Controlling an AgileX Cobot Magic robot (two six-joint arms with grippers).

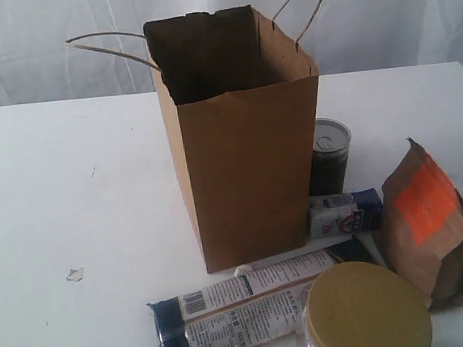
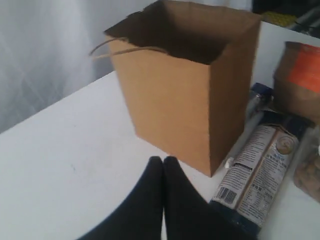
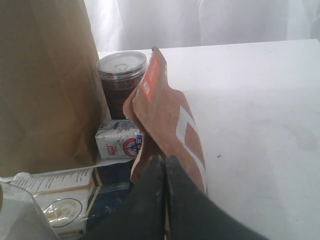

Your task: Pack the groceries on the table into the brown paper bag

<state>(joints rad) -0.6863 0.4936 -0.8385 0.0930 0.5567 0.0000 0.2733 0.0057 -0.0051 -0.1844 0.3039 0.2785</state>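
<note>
Brown paper bag (image 1: 247, 164): upright, ctr frame, on tabletop (image 1: 70, 179).
Brown pouch (image 1: 426, 221): lower right, standing.
L tool (image 2: 163, 162): tips pressed together, empty.
R tool (image 3: 161, 159): tips together, empty, just beside pouch.

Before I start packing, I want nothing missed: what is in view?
Tall kraft-brown paper bag: one, brown, upright, open, mid-table
Dark silver-lidded can: one, dark, right of bag, at back
Small blue-white packet: one, blue-white, lying before the can
Brown pouch with orange label: one, brown, standing far right
Long navy-tan packet: one, navy-tan, lying before the bag
Gold-lidded clear jar: one, gold lid, front right
Small white cap: one, white, at bag's foot
Clear wrapper scrap: one, pale, left of bag
Flat white tabletop: one, white, under everything
Left jaws: one pair, black, shut, empty
Right jaws: one pair, black, shut, near pouch
</note>
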